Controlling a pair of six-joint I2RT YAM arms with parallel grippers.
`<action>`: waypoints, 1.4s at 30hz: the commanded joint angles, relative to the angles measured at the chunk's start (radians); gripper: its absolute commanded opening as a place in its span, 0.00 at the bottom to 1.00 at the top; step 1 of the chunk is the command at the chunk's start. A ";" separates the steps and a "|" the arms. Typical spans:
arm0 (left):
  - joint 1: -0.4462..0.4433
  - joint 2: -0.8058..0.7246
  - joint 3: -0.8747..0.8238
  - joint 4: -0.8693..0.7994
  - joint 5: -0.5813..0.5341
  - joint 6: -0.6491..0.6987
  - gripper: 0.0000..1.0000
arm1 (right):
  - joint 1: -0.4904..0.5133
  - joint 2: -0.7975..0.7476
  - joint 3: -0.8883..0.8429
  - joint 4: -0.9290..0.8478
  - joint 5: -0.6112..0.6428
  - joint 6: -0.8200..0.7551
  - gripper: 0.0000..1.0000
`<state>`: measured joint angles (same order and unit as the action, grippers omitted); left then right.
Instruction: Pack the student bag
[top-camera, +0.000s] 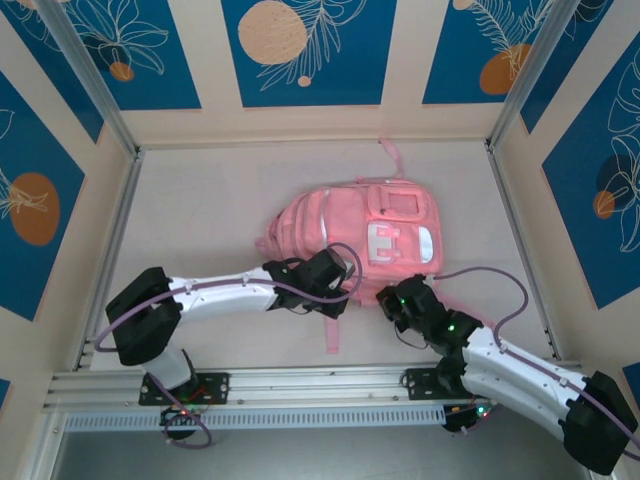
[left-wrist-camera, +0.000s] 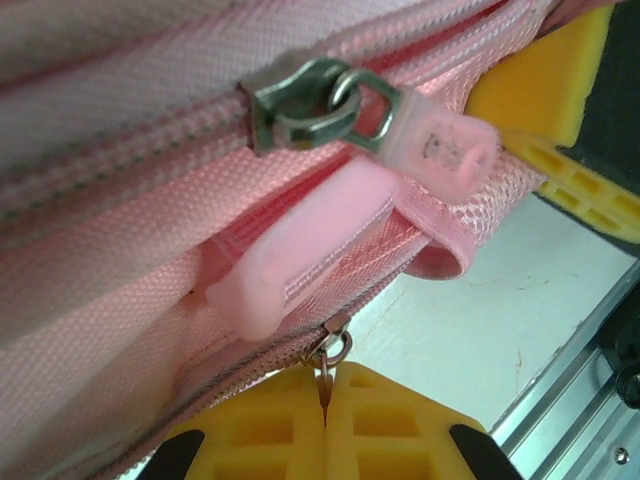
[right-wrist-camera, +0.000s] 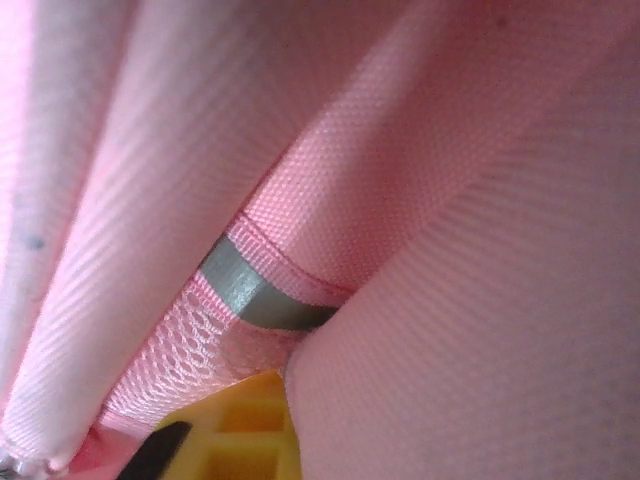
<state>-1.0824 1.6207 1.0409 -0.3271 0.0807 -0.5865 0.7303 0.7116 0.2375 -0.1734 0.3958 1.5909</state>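
1. Lying flat near the middle of the table (top-camera: 200, 200), the student bag (top-camera: 385, 215) is front side up, with its white patch (top-camera: 383, 240) facing the overhead camera and 1 pink strap (top-camera: 333, 325) trailing toward the near rail (top-camera: 300, 385)
2. The left gripper (top-camera: 335, 275) sits against the bag's near-left edge and the right gripper (top-camera: 398, 298) against its near-right edge, the 2 apart from each other
3. From the left wrist, the 2 yellow pads (left-wrist-camera: 270, 430) are pressed together with a small metal zip pull (left-wrist-camera: 328, 375) pinched in the seam between them, so the left gripper is closed on that pull
4. Above the pinch, a larger metal slider (left-wrist-camera: 300, 105) carries a translucent pink tab (left-wrist-camera: 445, 145), and a pink rubber tab (left-wrist-camera: 290, 260) lies between the 2 zip lines
5. From the right wrist, folds of pink fabric crowd in close, with a grey reflective strip (right-wrist-camera: 255, 290) and a patch of mesh (right-wrist-camera: 190, 335) between them; 1 yellow pad (right-wrist-camera: 250, 430) touches the fabric at the bottom edge
6. The right gripper is closed, though whether any fabric is caught in it cannot be told
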 joint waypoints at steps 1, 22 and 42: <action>-0.014 -0.012 0.034 -0.087 -0.011 0.047 0.00 | -0.042 0.020 0.029 -0.061 0.068 -0.049 0.00; 0.079 -0.130 -0.081 -0.207 -0.154 0.060 0.00 | -0.145 0.074 0.084 -0.169 0.081 -0.156 0.00; 0.155 -0.218 -0.156 -0.133 -0.009 0.060 0.00 | -0.177 0.102 0.299 -0.465 -0.024 -0.303 0.38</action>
<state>-0.9092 1.4296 0.8883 -0.4576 0.0181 -0.5285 0.5159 0.8509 0.4679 -0.5095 0.3317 1.2854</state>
